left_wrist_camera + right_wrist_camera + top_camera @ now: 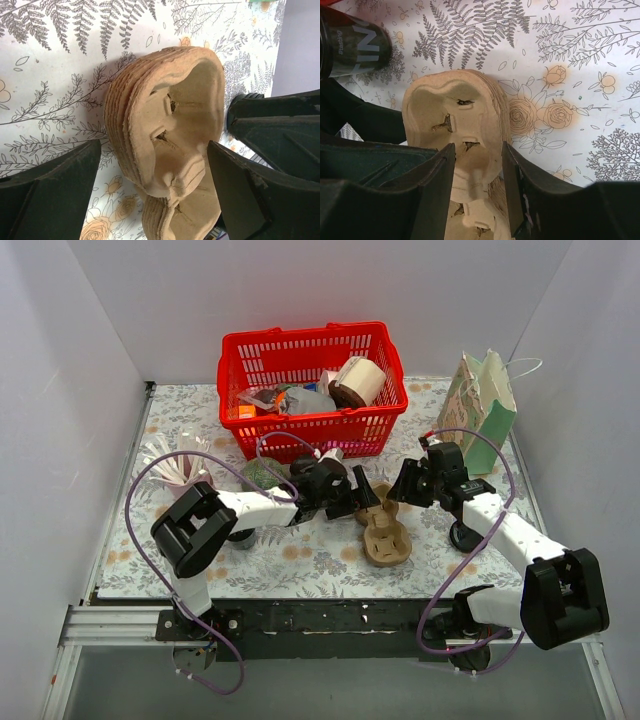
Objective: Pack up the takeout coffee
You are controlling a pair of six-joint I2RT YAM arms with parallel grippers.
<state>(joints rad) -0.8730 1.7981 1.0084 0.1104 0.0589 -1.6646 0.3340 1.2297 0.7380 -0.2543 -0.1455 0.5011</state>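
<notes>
A stack of brown pulp cup carriers (pixel 385 540) lies on the floral table mat near the front centre. My left gripper (pixel 365 498) sits at the stack's far left end. In the left wrist view it (pixel 155 185) stands open, its fingers wide on either side of the carriers (pixel 170 115). My right gripper (pixel 400 485) comes in from the right. Its fingers (pixel 479 170) are part open over the right rim of the top carrier (pixel 455 115). A dark printed cup (pixel 350 45) stands just beyond the stack.
A red basket (pixel 385 335) with assorted items stands at the back centre. A pale green paper bag (pixel 480 405) stands at the back right. White ribbed items (pixel 170 465) lie at the left. A black round object (pixel 465 535) sits by the right arm.
</notes>
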